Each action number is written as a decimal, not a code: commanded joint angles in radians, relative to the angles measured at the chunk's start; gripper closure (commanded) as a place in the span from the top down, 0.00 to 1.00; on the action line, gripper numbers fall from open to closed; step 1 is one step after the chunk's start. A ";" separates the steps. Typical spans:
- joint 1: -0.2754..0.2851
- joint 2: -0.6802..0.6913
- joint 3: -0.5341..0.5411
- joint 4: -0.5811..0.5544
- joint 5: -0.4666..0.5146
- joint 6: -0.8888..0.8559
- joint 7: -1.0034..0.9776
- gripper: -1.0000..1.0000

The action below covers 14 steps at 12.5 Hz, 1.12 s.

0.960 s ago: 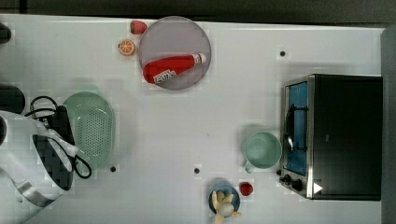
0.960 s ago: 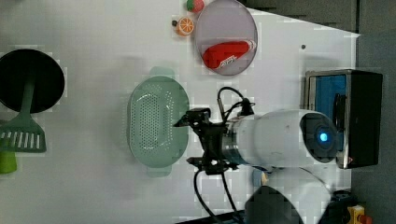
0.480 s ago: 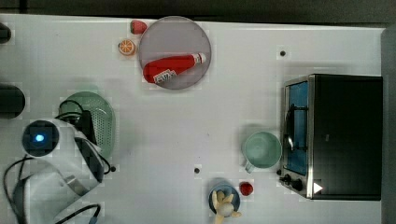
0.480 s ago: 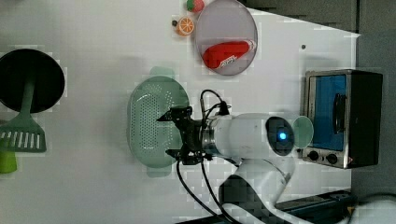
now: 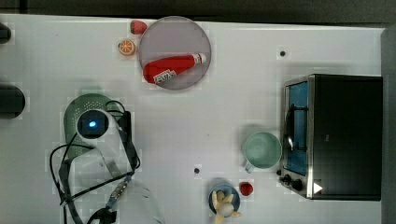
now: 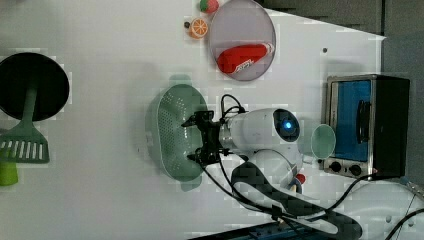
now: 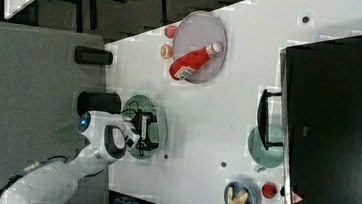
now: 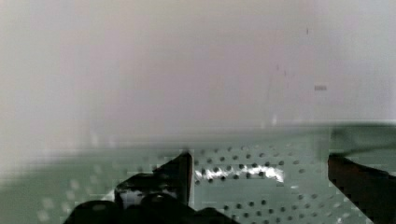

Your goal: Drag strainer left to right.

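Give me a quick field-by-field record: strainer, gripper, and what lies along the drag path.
strainer: pale mint-green perforated plastic colander, at the top view's left side of the white table
gripper: black two-finger gripper, open, over the colander's basin
held: nothing
toward the top view's right: round mint-green mug beside the black toaster oven
also there: grey plate with a red ketchup bottle

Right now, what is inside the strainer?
The open gripper sits in the strainer basin, holding nothing. Bare holes show around it; the arm covers much of the basin in the top view.
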 commanded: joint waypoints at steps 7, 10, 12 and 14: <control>-0.006 -0.083 -0.097 -0.042 -0.018 0.037 0.033 1.00; -0.042 -0.120 -0.121 -0.088 -0.018 0.037 -0.009 1.00; -0.064 -0.144 -0.140 -0.121 -0.018 0.037 -0.071 1.00; -0.081 -0.164 -0.171 -0.149 -0.018 0.037 -0.135 1.00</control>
